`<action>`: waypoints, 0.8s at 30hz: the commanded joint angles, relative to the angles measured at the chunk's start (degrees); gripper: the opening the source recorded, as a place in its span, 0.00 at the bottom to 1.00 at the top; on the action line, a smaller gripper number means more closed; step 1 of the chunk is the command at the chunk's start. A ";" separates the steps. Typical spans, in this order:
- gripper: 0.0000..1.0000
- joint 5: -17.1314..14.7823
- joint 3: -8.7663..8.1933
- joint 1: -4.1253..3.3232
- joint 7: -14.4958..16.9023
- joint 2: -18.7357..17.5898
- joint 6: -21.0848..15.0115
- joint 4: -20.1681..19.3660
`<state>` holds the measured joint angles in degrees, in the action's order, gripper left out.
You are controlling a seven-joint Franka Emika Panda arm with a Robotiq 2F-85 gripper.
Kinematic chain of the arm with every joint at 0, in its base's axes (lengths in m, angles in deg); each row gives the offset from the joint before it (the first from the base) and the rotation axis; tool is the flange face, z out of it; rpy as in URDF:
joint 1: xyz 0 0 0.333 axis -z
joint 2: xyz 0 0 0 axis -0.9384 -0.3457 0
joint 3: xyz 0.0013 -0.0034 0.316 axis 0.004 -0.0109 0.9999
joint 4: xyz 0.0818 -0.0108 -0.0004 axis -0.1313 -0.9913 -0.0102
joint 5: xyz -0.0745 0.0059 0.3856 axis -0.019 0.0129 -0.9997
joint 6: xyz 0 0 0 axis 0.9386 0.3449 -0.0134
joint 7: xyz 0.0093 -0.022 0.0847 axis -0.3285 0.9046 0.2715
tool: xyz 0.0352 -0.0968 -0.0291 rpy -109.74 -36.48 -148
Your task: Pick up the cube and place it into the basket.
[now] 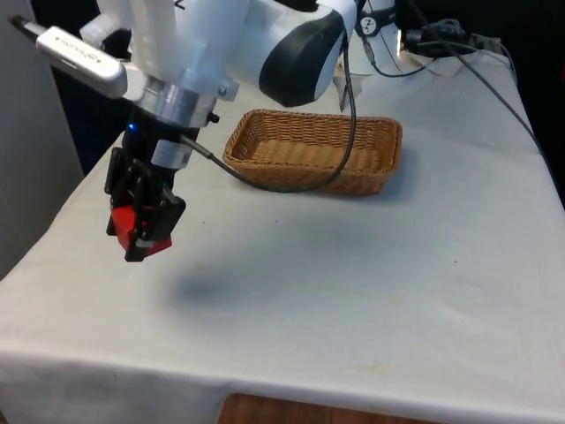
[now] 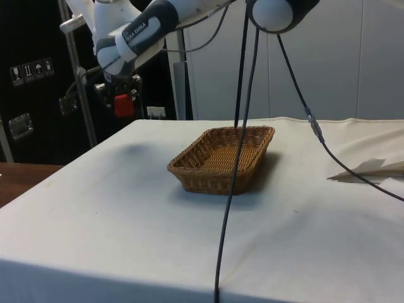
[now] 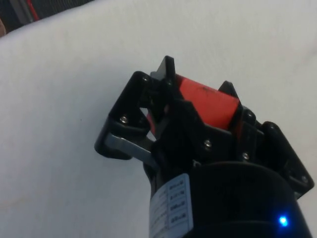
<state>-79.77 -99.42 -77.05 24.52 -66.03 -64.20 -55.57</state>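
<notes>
one red cube (image 1: 132,226) in jaws, basket (image 1: 312,150) apart

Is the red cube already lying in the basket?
No, the red cube is held in the pincer above the white cloth, away from the wicker basket.

A red cube (image 1: 134,226) is lifted clear of the white surface (image 1: 353,283), clamped between black fingers (image 1: 157,221) that cover two of its sides. A shallow rectangular woven wicker basket (image 1: 371,168), light brown, sits flat on the surface, well apart from the cube, toward the front view's right.
</notes>
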 commanded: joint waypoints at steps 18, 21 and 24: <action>0.03 0.11 -0.23 -1.49 1.43 2.92 1.09 -1.09; 0.03 0.34 -0.74 -2.23 1.32 3.50 0.29 -1.89; 0.03 0.46 -1.38 -2.98 1.03 4.07 0.00 -2.35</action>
<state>-79.42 -100.39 -79.40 25.72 -62.65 -63.23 -56.66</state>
